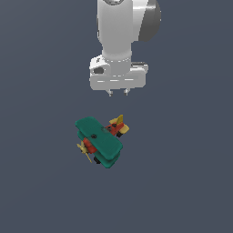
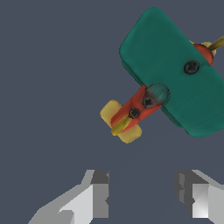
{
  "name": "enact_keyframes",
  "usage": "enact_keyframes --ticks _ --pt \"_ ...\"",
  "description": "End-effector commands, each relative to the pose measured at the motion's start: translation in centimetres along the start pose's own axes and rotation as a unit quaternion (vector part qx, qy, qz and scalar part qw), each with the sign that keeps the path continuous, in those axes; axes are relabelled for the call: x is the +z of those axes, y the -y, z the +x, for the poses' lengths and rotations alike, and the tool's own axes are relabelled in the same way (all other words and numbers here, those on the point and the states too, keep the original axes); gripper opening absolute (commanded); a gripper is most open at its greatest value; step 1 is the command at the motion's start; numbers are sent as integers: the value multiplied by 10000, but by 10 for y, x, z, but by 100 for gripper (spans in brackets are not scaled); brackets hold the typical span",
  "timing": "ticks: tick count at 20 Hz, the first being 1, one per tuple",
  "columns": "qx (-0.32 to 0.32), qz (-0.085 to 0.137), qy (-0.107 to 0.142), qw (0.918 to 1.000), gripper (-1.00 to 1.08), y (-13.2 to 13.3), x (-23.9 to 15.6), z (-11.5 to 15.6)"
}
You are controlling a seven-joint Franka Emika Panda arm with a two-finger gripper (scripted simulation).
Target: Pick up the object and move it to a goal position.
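Looking at the exterior view, you find the toy biplane [image 1: 100,141] resting on the flat grey floor [image 1: 41,191], just below the middle of the picture; its teal double wings run slantwise, its yellow propeller points toward the lower part of the exterior view's left, and its yellow tail points up toward the exterior view's right; a black wheel shows under the lower wing. Your gripper [image 1: 118,93] hangs from the white arm [image 1: 120,27] above and behind the plane, well clear of it and touching nothing; only the two short fingertips [image 1: 109,93] peek out under the white hand, set side by side with a small gap between them. From the wrist view you get the clearer reading; the two fingers [image 2: 99,194] stand well apart with bare floor between them, so the jaws are spread and hold nothing; the plane [image 2: 175,74] lies beyond the fingertips and off to one side, not between them, with its red body and yellow tail nearest the gripper [image 2: 142,194] and the broad teal upper wing farther off.
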State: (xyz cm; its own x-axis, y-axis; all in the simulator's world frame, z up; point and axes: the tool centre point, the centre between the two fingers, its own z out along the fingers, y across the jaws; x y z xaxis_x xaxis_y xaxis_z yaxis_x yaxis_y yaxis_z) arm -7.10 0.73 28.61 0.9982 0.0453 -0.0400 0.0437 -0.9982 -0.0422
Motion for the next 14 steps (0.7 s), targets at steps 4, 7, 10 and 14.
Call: enact_keyframes --ticks 4,7,10,14 --pt "8 261 175 9995 28 -9 28 -2" --pt "21 459 283 9985 28 -14 47 -4" --pt "44 676 384 9970 28 -20 67 -7" --pt "87 978 496 9939 28 -28 93 -12"
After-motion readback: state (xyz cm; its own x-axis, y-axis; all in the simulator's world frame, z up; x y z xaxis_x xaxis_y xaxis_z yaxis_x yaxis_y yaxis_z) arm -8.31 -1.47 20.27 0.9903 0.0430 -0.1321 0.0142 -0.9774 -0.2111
